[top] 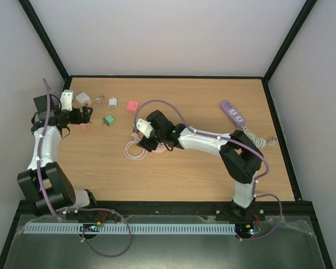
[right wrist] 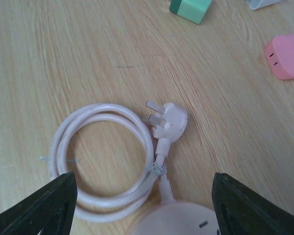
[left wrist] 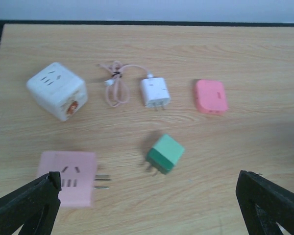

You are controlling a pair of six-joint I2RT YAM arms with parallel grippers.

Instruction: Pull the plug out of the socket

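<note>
The socket's pale pink round disc base (right wrist: 179,220) lies at the bottom edge of the right wrist view, its top bare with a small slot showing. Its coiled pale-pink cable (right wrist: 95,164) and plug head (right wrist: 167,120) lie flat beside it. My right gripper (right wrist: 143,196) is open and empty just above the disc; in the top view it (top: 141,137) hides most of the disc. A pink square block (left wrist: 68,178) with outlet slots and two metal prongs lies on the table at far left, apart from the disc. My left gripper (left wrist: 147,196) is open and empty above it.
A white cube socket (left wrist: 56,96), a white charger (left wrist: 154,91) with a thin cable, a flat pink adapter (left wrist: 210,96) and a green plug (left wrist: 165,153) lie at the back left. A lilac power strip (top: 233,112) with a white cord lies at the back right.
</note>
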